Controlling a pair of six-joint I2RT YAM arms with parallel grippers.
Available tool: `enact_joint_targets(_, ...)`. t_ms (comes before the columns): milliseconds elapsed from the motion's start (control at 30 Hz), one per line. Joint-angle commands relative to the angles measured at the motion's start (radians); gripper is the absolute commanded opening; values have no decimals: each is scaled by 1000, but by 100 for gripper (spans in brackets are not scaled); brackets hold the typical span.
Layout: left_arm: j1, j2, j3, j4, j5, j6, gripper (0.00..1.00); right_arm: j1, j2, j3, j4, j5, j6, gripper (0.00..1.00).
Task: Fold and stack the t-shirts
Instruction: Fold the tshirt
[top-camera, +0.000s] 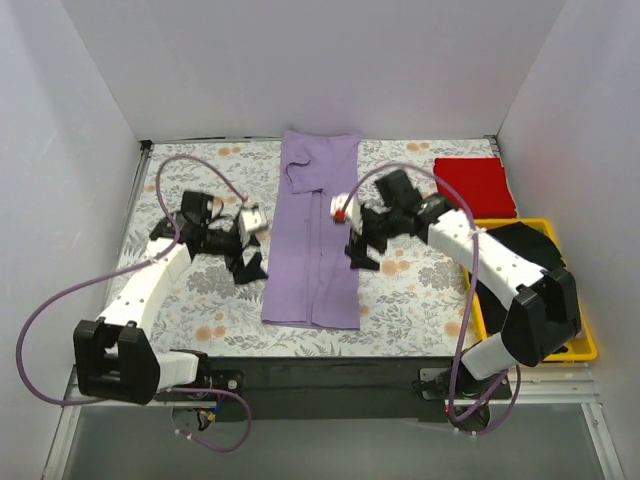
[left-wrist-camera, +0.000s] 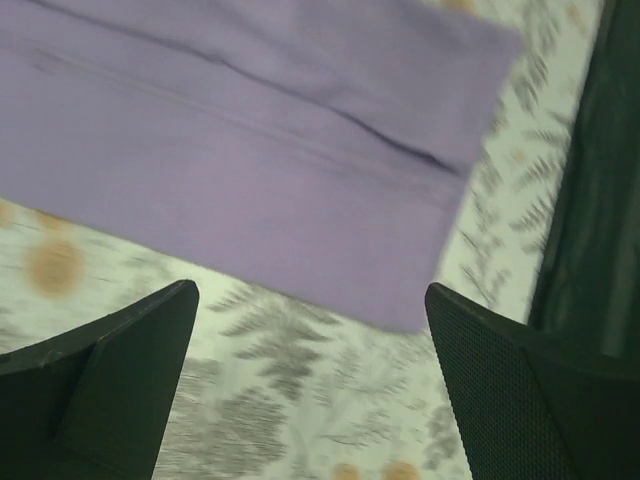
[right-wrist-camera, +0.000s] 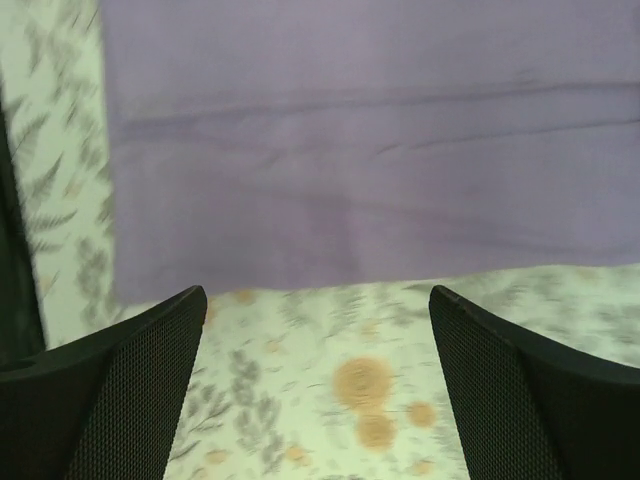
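Flanking the lavender-purple t-shirt (top-camera: 315, 240) at mid-desk (top-camera: 220, 312) with left hand (top-camera: 246, 263) and right hand (top-camera: 362, 256), both spread wide, pinching nothing, probably poised over its long edges for the next fold. Lying in a narrow strip, running toward the far wall. Beyond, far right, keeping the folded red t-shirt (top-camera: 475, 185) apart, likely as the stack's base.

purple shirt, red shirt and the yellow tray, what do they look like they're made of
The lavender t-shirt looks like soft matte cloth, probably cotton jersey: it lies limp, with creases and seam lines. The red t-shirt seems to be similar matte cloth, folded into a flat square. The yellow tray looks like hard plastic, with a smooth, evenly coloured, rigid rim.
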Motion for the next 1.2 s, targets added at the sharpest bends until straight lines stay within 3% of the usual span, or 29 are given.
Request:
enact_joint_targets(0, -21, -153, -228, -159, 56, 322, 97, 157, -90, -240, -86, 13, -146, 95)
enact_joint_targets(100, -75, -249, -392, -136, 1, 434, 89, 270, -180, -444, 70, 90, -157, 89)
enact_joint_targets(233, -136, -289, -503, -56, -56, 433, 81, 351, -196, -549, 168, 131, -189, 80)
enact_joint_targets(433, -175, -249, -556, 60, -88, 397, 64, 396, -121, -586, 238, 170, -189, 60)
enact_joint_targets(733, -257, -195, -606, 232, -172, 321, 59, 459, -37, -628, 323, 245, -171, 51)
enact_joint_targets(867, -323, -149, -651, 306, -290, 297, 52, 463, 10, -623, 330, 275, -159, 46)
enact_joint_targets(1000, -356, -122, -672, 347, -324, 281, 42, 465, 62, -617, 330, 291, -140, 34)
enact_joint_targets(1167, -374, -97, -658, 358, -324, 245, 18, 466, 85, -629, 330, 315, -125, 14)
